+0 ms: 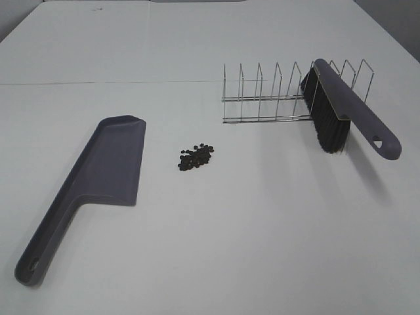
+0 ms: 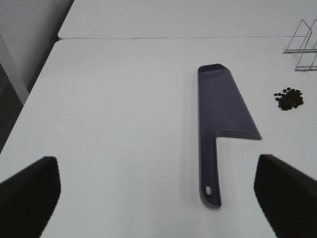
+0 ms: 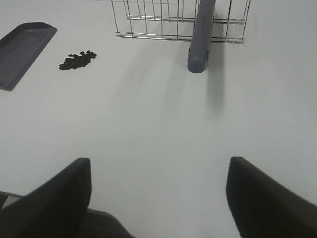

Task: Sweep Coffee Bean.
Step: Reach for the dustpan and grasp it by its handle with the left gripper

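Both grippers hover at the near side, clear of the tools. The left gripper (image 2: 156, 171) has its two dark fingers spread wide with only bare tabletop between them, and the right gripper (image 3: 159, 171) is spread less wide but just as empty. Neither touches anything.

Nearest the left one lies the long grey-purple plastic dustpan (image 1: 108, 164), flat on the white table (image 1: 262, 249), handle toward the near edge and pan empty. Beside the pan, near but apart from it, sits the coffee bean (image 1: 195, 156) heap: tiny dark ovals in one small loose cluster on the table.

Farther back, the grey-handled brush with black bristles (image 1: 351, 105) is propped in the chrome wire rack (image 1: 262, 100), bristles down.

To my eye the sweeping hasn't begun: both tools need picking up and every bean has to go into the pan
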